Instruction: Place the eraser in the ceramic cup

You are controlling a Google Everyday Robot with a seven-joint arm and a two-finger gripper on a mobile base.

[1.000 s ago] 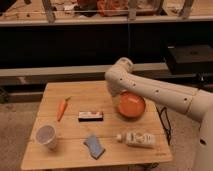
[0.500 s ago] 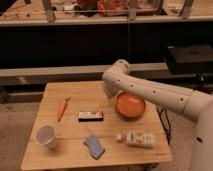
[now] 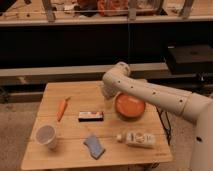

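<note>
My gripper (image 3: 105, 92) hangs near the table's (image 3: 55, 97) back edge; its state I cannot tell. Eraser (image 3: 90, 116) lies mid-table, cup (image 3: 46, 136) at the front-left corner.

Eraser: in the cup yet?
Out: eraser lies on the table, apart from the upright cup; claw hangs beside the bowl.

Eraser (image 3: 90, 116) lies flat mid-table (image 3: 75, 97), ceramic cup (image 3: 46, 136) upright near corner, jaws behind eraser.
</note>
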